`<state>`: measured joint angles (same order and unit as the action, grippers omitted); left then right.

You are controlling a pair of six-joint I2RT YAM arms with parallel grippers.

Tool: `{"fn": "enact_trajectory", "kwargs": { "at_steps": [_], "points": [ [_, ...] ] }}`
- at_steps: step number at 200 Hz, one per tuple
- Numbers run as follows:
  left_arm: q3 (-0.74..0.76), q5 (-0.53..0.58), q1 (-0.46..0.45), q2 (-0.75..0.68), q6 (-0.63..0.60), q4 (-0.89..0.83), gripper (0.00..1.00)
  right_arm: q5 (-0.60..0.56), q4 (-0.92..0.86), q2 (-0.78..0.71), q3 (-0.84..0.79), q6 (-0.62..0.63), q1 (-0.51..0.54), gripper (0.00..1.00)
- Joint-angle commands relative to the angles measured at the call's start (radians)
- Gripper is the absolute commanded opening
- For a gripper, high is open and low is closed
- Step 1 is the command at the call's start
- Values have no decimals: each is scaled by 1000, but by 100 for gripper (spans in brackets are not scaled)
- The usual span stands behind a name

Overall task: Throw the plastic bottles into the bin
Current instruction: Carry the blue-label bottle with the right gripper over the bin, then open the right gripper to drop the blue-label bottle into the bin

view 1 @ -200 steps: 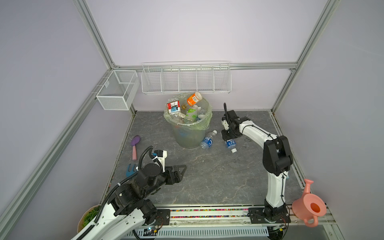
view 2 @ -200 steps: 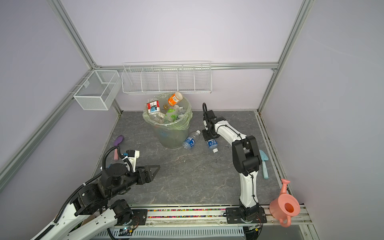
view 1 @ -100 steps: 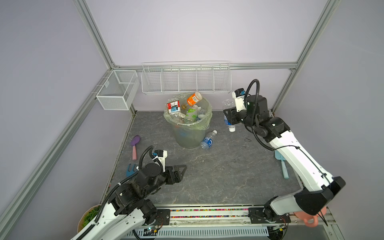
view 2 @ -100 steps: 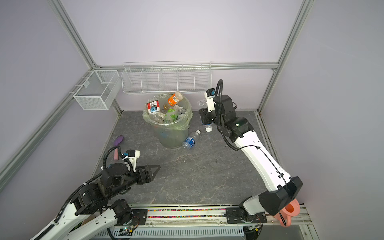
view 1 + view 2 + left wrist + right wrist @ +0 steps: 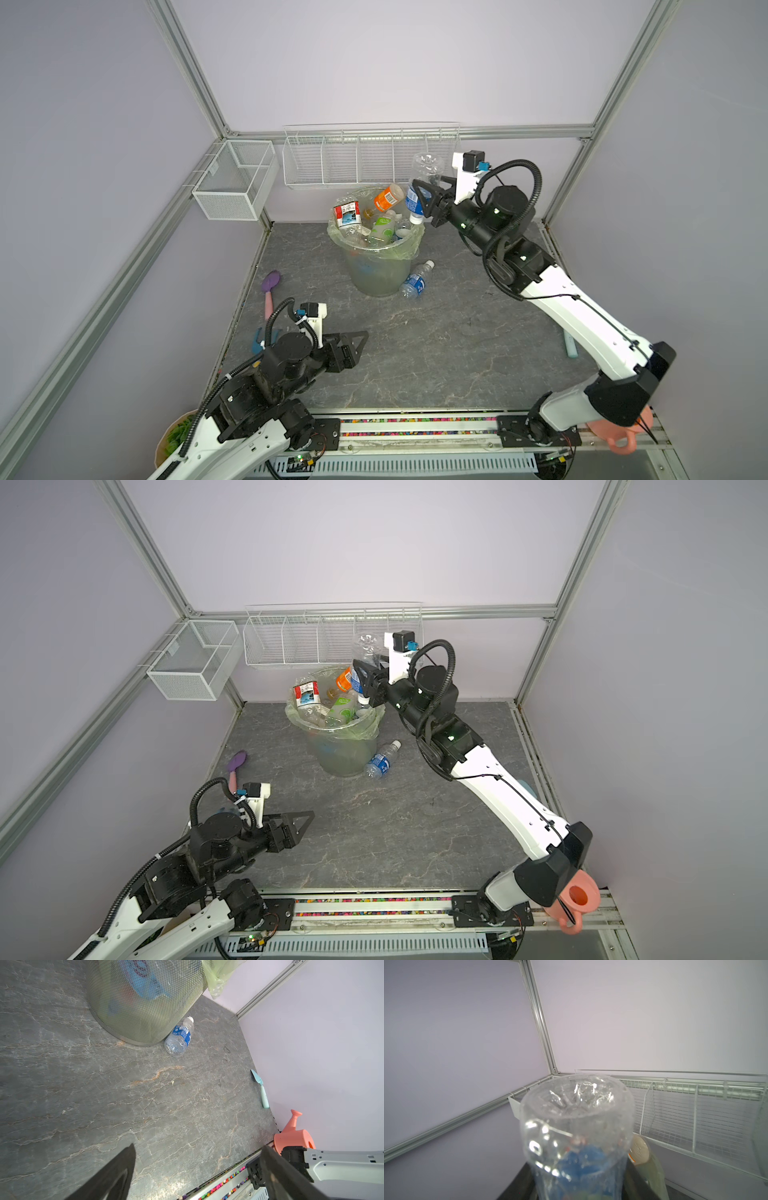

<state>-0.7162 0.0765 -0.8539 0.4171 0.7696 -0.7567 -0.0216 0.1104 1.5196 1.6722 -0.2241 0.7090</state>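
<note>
The bin (image 5: pixel 374 274) (image 5: pixel 340 756), a pale-green bucket with a green bag, stands at the back and is piled with plastic bottles, among them an orange-labelled one (image 5: pixel 387 198) and a red-and-white-labelled one (image 5: pixel 347 211). My right gripper (image 5: pixel 424 200) (image 5: pixel 365 680) is shut on a clear blue-labelled bottle (image 5: pixel 423 170) (image 5: pixel 577 1126). It holds the bottle cap-down over the bin's right rim. Another blue-labelled bottle (image 5: pixel 414 283) (image 5: pixel 180 1040) lies on the floor against the bin's base. My left gripper (image 5: pixel 356 345) (image 5: pixel 197 1149) hovers open and empty near the front left.
Two white wire baskets (image 5: pixel 235 183) (image 5: pixel 365 160) hang on the back and left walls. A purple scoop (image 5: pixel 270 291) lies at the left, a pale-blue trowel (image 5: pixel 260 1088) at the right edge, a pink watering can (image 5: pixel 575 899) at the front right.
My right arm lifted the blue-labelled bottle off the floor beside the bin and carried it up and left over the bin's rim. The left arm has not moved.
</note>
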Motion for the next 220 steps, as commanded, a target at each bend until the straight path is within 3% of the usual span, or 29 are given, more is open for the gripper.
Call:
{"fn": "enact_trajectory", "kwargs": {
  "at_steps": [1,62,111,116,123,127,139,144,147,149,220],
  "points": [
    [-25,25,-7,-31,4,-53,93,-17,111,99,105,22,28,7],
    [-22,48,-6,-99,13,-109,93,-106,98,380,406,98,54,7],
    [-34,49,-7,-102,12,-119,93,-120,-100,707,750,103,55,9],
    [-38,49,-6,-102,13,-122,93,-134,-108,724,756,103,53,14],
    [-43,50,-6,-105,13,-128,93,-155,-110,738,750,102,53,30],
    [-46,52,-6,-109,14,-133,93,-165,-111,742,742,103,51,48],
    [-53,59,-6,-122,15,-145,93,-202,-111,744,719,100,48,79],
    [-56,61,-6,-127,16,-153,93,-216,-119,744,716,94,48,99],
    [-57,63,-6,-130,17,-156,93,-223,-126,744,716,87,49,89],
    [-57,65,-6,-132,17,-158,93,-224,-130,744,717,86,48,88],
    [-54,67,-6,-128,15,-156,93,-139,-51,527,533,91,55,88]
  ]
}}
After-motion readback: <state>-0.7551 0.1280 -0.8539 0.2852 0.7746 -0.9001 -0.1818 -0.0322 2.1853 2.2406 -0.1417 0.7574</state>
